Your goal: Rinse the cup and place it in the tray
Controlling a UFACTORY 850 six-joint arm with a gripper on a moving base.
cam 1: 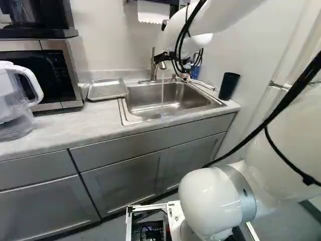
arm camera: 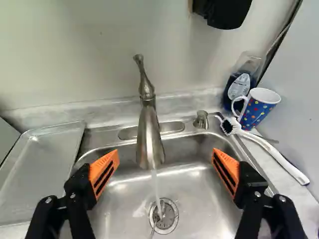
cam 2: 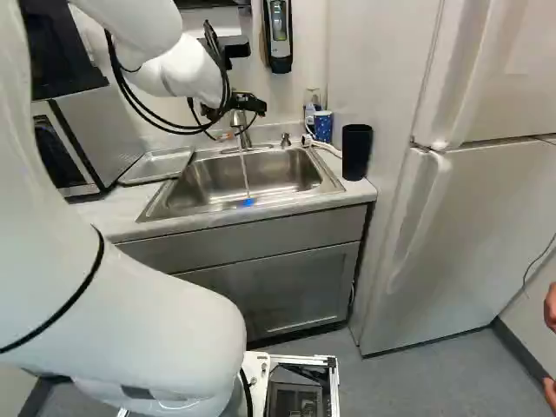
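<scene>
The gripper (cam 2: 250, 105) hangs over the sink's back, by the running faucet. In the wrist view the gripper (arm camera: 166, 156) stands wide open; the faucet (arm camera: 149, 134) shows between its fingers, ungripped, and water falls into the sink (arm camera: 122, 209). A blue mug with coloured dots (arm camera: 256, 108) stands upright on the counter in the back corner, handle towards the faucet. A tall black cup (cam 1: 229, 86) is upright on the counter beside the sink, nearer than the mug. The metal tray (cam 1: 107, 89) lies on the counter at the sink's other side, with nothing on it.
A white brush (arm camera: 271, 151) lies along the sink's edge by the mug, a soap bottle (arm camera: 240, 85) behind the mug. A microwave (cam 1: 50, 70) and a clear pitcher (cam 1: 15, 100) stand beyond the tray. A wall-mounted dispenser (cam 2: 278, 35) hangs above; a fridge (cam 2: 469, 226) is at the right.
</scene>
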